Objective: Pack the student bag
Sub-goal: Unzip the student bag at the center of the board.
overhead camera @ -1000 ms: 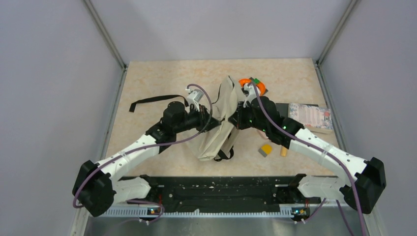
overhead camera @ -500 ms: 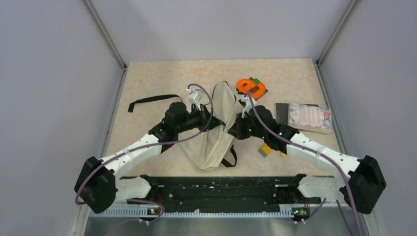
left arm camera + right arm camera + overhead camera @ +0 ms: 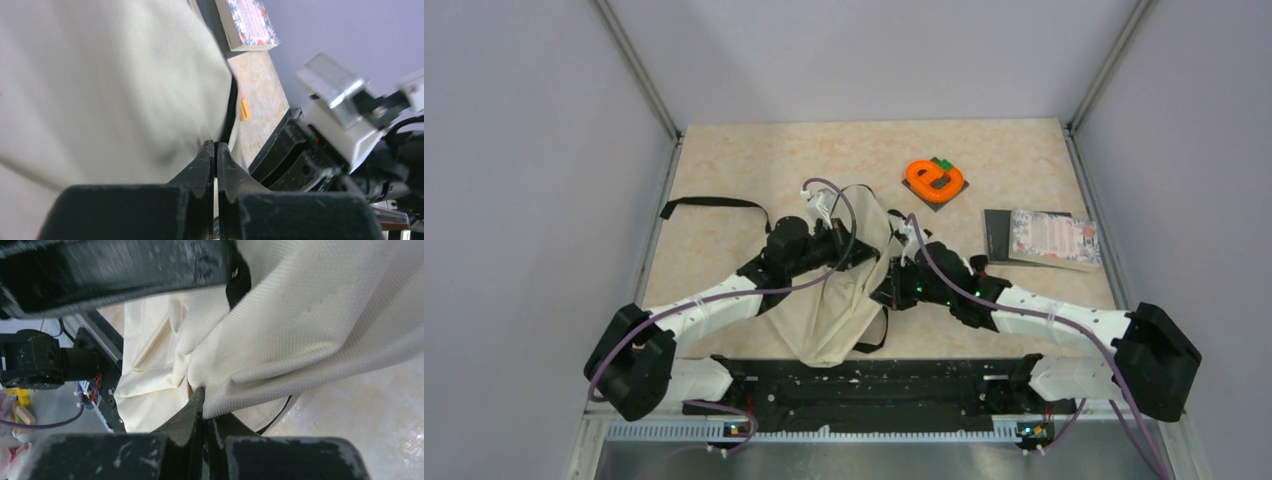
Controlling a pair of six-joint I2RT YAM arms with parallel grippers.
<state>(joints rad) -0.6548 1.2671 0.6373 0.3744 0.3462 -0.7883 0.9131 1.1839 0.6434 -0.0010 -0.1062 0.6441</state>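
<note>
The student bag (image 3: 834,310), a cream fabric backpack with black straps, hangs bunched between my two arms near the table's front middle. My left gripper (image 3: 864,252) is shut on the bag's edge; in the left wrist view (image 3: 216,150) the jaws pinch a thin black trim beside the cream fabric (image 3: 100,85). My right gripper (image 3: 886,290) is shut on a fold of the bag; in the right wrist view (image 3: 202,400) the woven cream cloth (image 3: 310,315) is clamped between the jaws.
An orange tape dispenser on a dark block (image 3: 935,179) sits at the back. A dark notebook and a floral book (image 3: 1044,236) lie at the right. A black strap (image 3: 714,204) trails left of the bag. An orange piece (image 3: 244,110) lies on the table.
My right arm has pulled the bag toward the near edge and lowered it. The orange item at the back is uncovered; the small yellow block by the right arm is now hidden.
</note>
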